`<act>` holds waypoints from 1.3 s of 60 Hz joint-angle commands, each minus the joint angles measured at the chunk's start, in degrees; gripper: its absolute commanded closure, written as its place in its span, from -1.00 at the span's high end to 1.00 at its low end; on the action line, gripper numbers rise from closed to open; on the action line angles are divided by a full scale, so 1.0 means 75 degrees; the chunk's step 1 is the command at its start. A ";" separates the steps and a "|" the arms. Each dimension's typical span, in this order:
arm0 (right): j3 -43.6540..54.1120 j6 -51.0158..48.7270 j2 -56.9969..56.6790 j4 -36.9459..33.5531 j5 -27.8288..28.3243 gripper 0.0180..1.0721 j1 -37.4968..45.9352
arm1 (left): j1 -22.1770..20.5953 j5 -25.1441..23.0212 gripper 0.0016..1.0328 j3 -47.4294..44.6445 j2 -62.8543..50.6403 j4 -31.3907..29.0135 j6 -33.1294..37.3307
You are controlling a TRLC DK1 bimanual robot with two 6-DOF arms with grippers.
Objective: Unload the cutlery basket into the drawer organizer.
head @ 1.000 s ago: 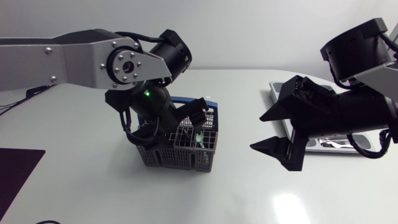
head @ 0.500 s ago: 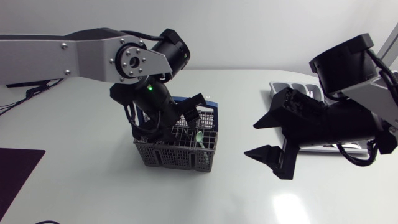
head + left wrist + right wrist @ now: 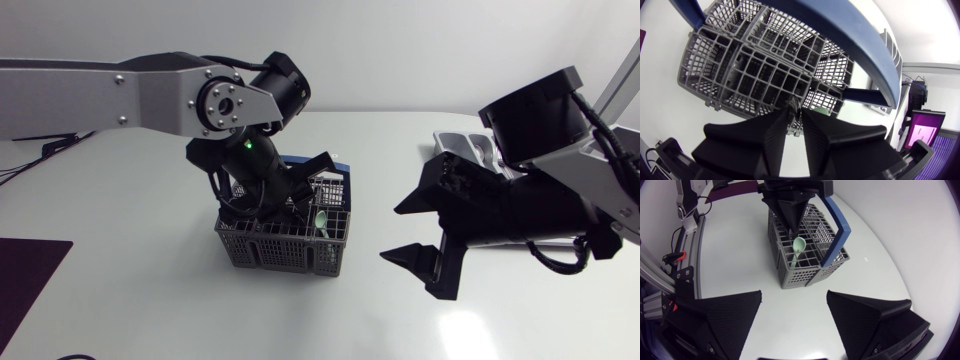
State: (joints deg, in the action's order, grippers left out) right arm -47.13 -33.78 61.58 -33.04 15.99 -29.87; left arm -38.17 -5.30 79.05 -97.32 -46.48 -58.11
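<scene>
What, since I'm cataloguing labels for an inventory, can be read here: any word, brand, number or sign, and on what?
No text can be read in any view.
cutlery basket: plain grey mesh, no print showing.
drawer organizer: mostly hidden behind the right arm, no marking showing.
left arm: only a green light, no lettering.

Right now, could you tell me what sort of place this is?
Probably a robotics lab bench staging a kitchen chore: my left arm and right arm, a cutlery basket and a drawer organizer.
</scene>
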 commanded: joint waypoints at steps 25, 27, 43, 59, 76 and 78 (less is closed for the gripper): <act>0.0249 0.0250 0.0145 0.0081 -0.0058 0.78 -0.0190 | -0.0078 0.0273 -0.93 -0.0192 -0.0149 0.0420 0.0095; 0.0249 0.0250 0.0133 0.0081 -0.0058 0.78 -0.0201 | -0.0078 0.0273 -0.93 -0.0227 -0.0138 0.0455 0.0107; 0.0285 0.0250 0.0133 0.0092 -0.0058 0.78 -0.0201 | -0.0043 0.0273 -0.93 -0.0426 0.0144 0.0549 0.0130; 0.0308 0.0274 0.0121 0.0104 -0.0058 0.78 -0.0213 | -0.0008 0.0273 -0.93 -0.0766 0.0636 0.0853 0.0083; 0.0402 0.0367 0.0121 0.0151 -0.0151 0.78 -0.0354 | -0.0055 0.0261 -0.93 -0.1036 0.1421 0.1135 0.0048; 0.0414 0.0379 0.0109 0.0186 -0.0151 0.78 -0.0389 | -0.0055 0.0261 -0.93 -0.1059 0.1515 0.1170 0.0037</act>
State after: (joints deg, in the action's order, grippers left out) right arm -45.45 -32.53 62.00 -32.34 15.14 -32.08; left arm -38.41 -3.77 72.66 -88.40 -38.15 -57.89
